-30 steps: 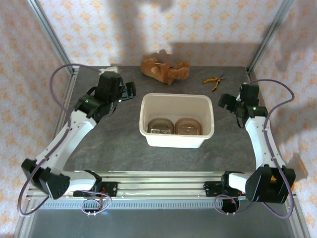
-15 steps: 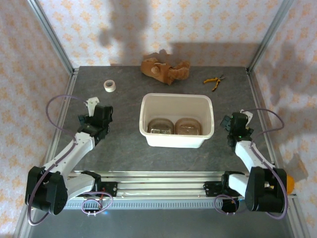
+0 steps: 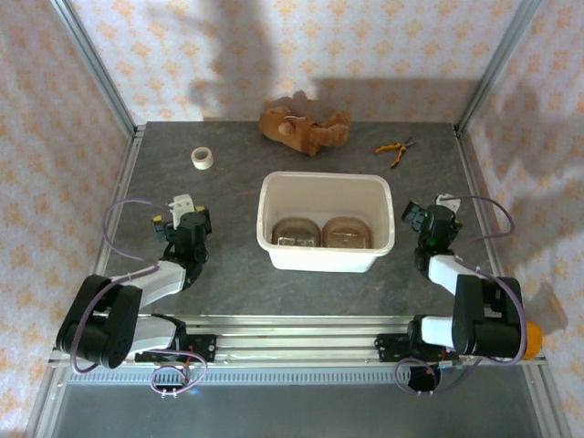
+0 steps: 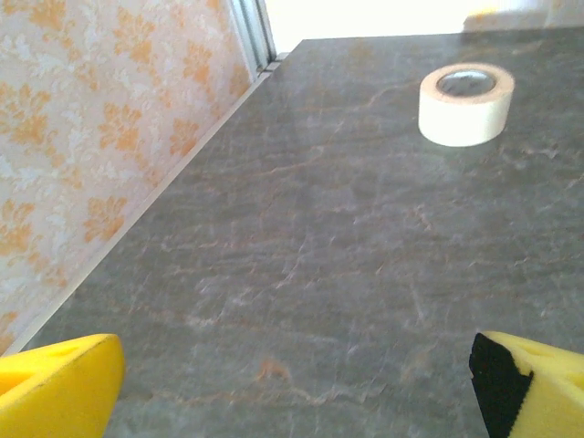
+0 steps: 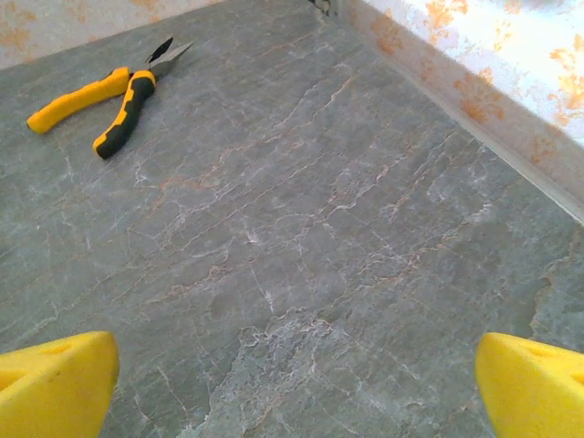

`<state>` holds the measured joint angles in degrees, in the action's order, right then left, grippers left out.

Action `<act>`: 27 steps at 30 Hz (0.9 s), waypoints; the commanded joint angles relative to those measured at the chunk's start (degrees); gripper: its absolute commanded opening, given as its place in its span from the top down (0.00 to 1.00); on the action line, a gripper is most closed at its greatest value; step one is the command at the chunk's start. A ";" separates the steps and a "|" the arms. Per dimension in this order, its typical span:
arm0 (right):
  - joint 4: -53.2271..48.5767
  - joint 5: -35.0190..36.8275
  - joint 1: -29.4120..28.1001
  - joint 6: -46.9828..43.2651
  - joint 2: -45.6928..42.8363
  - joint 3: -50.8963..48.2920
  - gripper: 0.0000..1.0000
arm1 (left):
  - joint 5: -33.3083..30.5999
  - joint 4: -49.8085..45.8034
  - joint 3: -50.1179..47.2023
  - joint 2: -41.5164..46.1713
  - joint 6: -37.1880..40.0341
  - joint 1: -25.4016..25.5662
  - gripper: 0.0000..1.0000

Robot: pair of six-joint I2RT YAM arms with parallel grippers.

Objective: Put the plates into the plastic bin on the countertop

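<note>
Left claw (image 3: 186, 222), seen from above, sits low over the left part of the bench (image 3: 237, 274), a dark grey, mottled, stone-look slab framed by aluminium rails. The right claw (image 3: 429, 220) sits low just right of the plastic bin (image 3: 326, 258). The bin is a cream-white rectangular tub with rounded corners and a flared rim, standing mid-bench between the two claws and touched by neither. Two plates (image 3: 297, 232) lie side by side on its floor, round, see-through and faintly brownish. Far left lies a white tape roll (image 3: 203, 158). A crumpled brown paper bag (image 3: 304, 129) lies at the far edge, and yellow-and-black pliers (image 3: 394, 151) lie far right. Patterned orange-on-cream wallpaper closes in the sides.

From the left wrist, the left claw (image 4: 292, 383) is spread wide, its yellow fingertips (image 4: 57, 381) at the bottom corners with bare veined stone between them and nothing gripped. The tape roll (image 4: 466, 103) lies flat farther off to the right, a smooth white ring with its hollow core facing up.

From the right wrist, the right claw (image 5: 294, 383) gapes just as wide and empty over the bench. The pliers (image 5: 109, 100) lie at upper left, handles rubbery, with metal tips slightly parted.
</note>
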<state>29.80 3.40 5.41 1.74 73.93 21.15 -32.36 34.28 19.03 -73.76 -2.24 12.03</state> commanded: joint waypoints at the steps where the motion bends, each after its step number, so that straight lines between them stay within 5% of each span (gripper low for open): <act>1: 3.35 -1.55 0.03 -1.78 -0.12 1.08 0.01 | 2.15 9.73 0.84 -2.48 2.19 -1.36 0.01; 13: 12.49 -3.53 -0.66 2.45 5.66 0.10 0.01 | 11.45 10.29 -0.41 -1.29 2.80 -4.02 0.01; 22: 21.35 -3.42 -5.32 -3.54 14.00 0.18 0.01 | 16.24 13.59 0.41 -4.76 4.41 -6.50 0.01; 24: 11.98 -1.86 -6.89 -4.66 12.91 3.82 0.01 | 15.64 16.55 0.20 -7.13 4.61 -6.59 0.00; 27: 14.15 -2.42 -6.98 -4.96 12.88 2.82 0.01 | 15.66 19.44 0.35 -10.80 4.46 -6.93 0.00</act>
<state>43.44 -0.27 -1.50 -1.04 87.59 22.26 -17.26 48.38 19.29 -82.21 1.30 5.85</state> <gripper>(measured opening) 0.993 0.995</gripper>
